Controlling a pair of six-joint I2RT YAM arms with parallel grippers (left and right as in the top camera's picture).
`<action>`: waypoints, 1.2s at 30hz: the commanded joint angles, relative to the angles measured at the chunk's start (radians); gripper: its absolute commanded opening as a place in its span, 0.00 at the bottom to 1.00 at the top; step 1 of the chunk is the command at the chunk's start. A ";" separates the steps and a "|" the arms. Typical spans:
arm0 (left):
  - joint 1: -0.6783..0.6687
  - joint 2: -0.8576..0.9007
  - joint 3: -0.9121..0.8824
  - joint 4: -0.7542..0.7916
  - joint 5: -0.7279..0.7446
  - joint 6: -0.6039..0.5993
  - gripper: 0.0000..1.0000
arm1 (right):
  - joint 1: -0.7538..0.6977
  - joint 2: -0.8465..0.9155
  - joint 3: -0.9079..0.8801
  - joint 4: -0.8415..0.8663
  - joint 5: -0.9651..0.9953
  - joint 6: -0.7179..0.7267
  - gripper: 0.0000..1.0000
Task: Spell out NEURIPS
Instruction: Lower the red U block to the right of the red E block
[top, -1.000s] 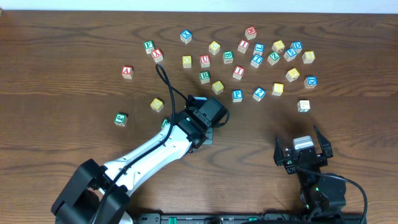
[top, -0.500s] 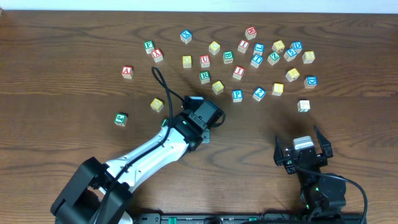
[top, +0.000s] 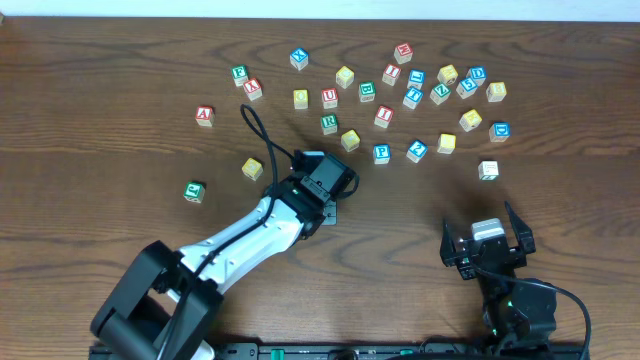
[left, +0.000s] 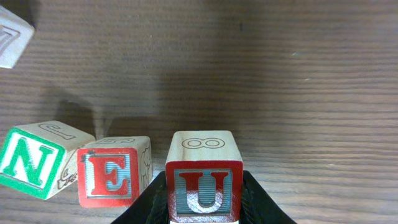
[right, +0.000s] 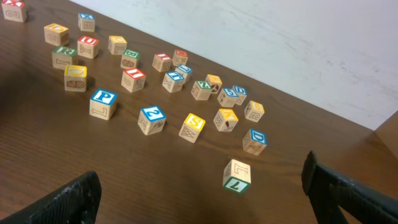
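My left gripper (left: 204, 216) is shut on a red-framed U block (left: 204, 163) and holds it at the table, just right of a red E block (left: 115, 172) and a green N block (left: 30, 163) that stand in a row. In the overhead view the left gripper (top: 325, 185) covers these blocks. Loose at the back are a green R block (top: 329, 123), a red I block (top: 384, 115), a blue P block (top: 381, 153) and a yellow S block (top: 446, 143). My right gripper (top: 487, 245) is open and empty near the front edge.
Many other letter blocks lie scattered across the back of the table, among them a second red U block (top: 329, 97). A yellow block (top: 252, 168) and a green block (top: 194, 190) lie left of my left arm. A 7 block (right: 237, 175) lies ahead of my right gripper.
My left gripper has moved slightly down and toward the back with the U block still in it. The right arm has not moved.
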 joint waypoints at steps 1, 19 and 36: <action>0.005 0.049 -0.012 0.006 -0.005 0.002 0.07 | -0.013 -0.006 -0.002 -0.003 -0.002 0.013 0.99; 0.005 0.074 -0.012 0.016 -0.006 -0.003 0.07 | -0.013 -0.006 -0.002 -0.003 -0.002 0.013 0.99; 0.063 0.074 -0.011 -0.037 0.034 -0.043 0.07 | -0.013 -0.006 -0.002 -0.003 -0.002 0.013 0.99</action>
